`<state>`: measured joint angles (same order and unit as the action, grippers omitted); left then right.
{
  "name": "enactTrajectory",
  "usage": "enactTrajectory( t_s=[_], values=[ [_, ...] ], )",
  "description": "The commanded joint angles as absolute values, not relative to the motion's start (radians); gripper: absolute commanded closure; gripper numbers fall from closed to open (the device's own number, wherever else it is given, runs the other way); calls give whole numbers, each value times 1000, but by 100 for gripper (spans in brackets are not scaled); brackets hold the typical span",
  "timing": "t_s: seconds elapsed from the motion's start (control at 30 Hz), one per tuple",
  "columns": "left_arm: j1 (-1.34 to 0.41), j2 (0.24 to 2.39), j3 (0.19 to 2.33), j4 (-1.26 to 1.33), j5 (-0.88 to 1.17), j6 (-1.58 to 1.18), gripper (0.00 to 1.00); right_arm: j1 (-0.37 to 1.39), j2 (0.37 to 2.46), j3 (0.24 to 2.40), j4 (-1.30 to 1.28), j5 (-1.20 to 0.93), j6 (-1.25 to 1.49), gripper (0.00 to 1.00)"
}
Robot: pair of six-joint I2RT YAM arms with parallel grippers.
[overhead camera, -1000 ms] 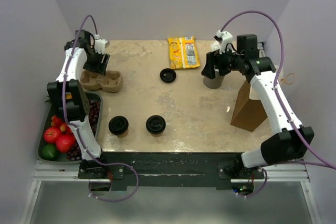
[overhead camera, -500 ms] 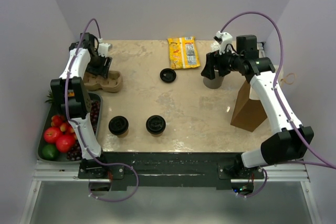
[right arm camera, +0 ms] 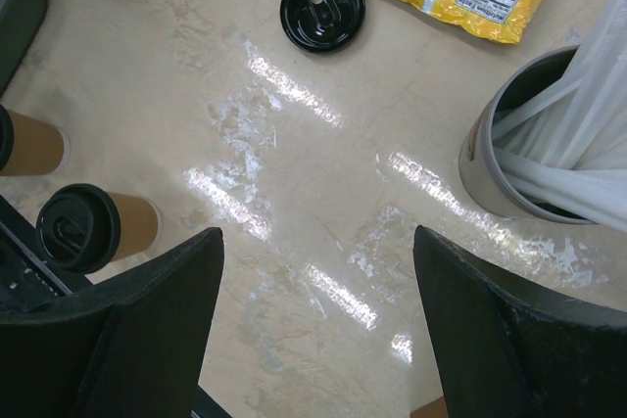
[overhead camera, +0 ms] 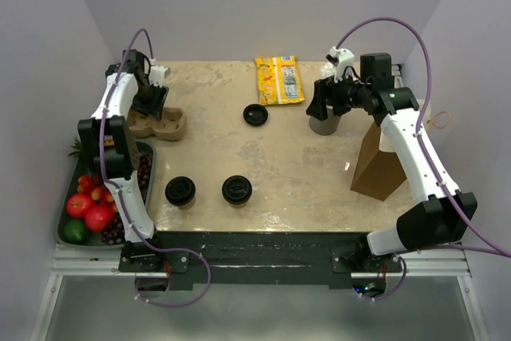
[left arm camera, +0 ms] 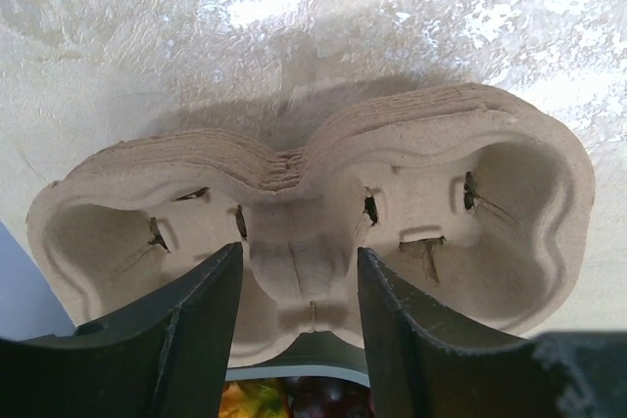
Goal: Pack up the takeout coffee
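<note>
Standing at the table's [overhead camera: 303,173] near edge, top view, lidded cup [overhead camera: 180,192] and its twin [overhead camera: 237,190] are well apart from left gripper [overhead camera: 150,100] and right gripper [overhead camera: 318,105]; left wrist: fingers [left arm camera: 196,330] half-parted astride the carrier [left arm camera: 470,144] ridge, no grip evident; right wrist: fingers [right arm camera: 519,340] wide, empty, both cups beside one finger at frame left.

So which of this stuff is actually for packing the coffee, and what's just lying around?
For the job: two lidded cups; the carrier, with the left fingers either side of its middle; probably the paper bag.
Lying about: straw cup, yellow snack bag, loose lid, fruit.
</note>
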<state>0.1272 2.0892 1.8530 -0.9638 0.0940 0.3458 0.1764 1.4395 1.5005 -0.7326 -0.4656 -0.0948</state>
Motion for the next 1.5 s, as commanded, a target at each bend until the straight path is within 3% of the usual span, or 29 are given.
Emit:
enactTrajectory(
  t_s=[0.0,0.2,0.93,0.97,1.03,1.1,1.47],
  values=[
    [124,2098,1904,-979,75,319,46,172,1431,1503,-698,-494,-81,19],
    [126,2109,1907,-988,63,318,47,172,1436,1508,-698,-497,-80,19],
    [124,2031,2023,-1063,98,324,66,172,1437,1517,-695,-494,-83,19],
    [124,2023,2019,-1065,98,322,65,173,1439,1526,-695,-492,-81,19],
    [124,2011,1984,-1062,81,308,49,173,1442,1534,-695,-488,-81,19],
    [124,2019,1942,-1058,81,290,39,173,1445,1549,-696,-488,-80,19],
    [123,2065,1917,-1015,67,293,39,172,1399,1522,-701,-482,-81,19]
  ],
)
